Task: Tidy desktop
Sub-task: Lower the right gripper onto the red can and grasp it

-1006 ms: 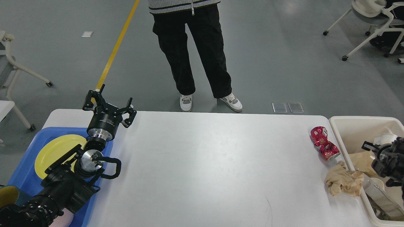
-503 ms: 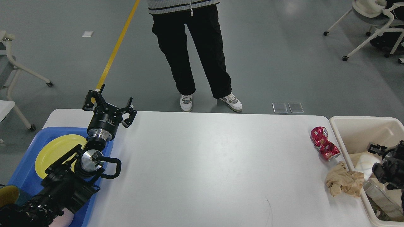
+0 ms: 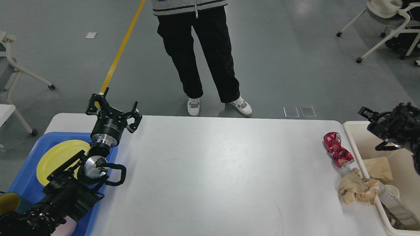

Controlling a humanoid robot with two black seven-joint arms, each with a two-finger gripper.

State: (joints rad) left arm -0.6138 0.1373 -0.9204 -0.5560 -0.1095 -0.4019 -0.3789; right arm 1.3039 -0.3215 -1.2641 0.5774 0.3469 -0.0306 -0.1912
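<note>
The white desktop (image 3: 210,170) fills the middle of the head view. A crushed red can (image 3: 338,149) lies near its right edge. A crumpled brown paper (image 3: 357,190) lies just in front of the can, against the cream bin. My left gripper (image 3: 114,108) is open and empty, held above the far left of the desktop beside the blue tray. My right gripper (image 3: 372,129) is open and empty, raised over the far part of the cream bin, to the right of the can.
The cream bin (image 3: 352,131) at the right holds brown paper, a white cup and other rubbish. A blue tray (image 3: 24,183) at the left holds a yellow plate (image 3: 57,157). A person (image 3: 203,59) stands at the table's far edge. Wheeled chairs stand at both sides.
My right gripper has risen out of the bin and moved up and away from me. A white thing seen by it earlier no longer shows there. The left arm has not moved.
</note>
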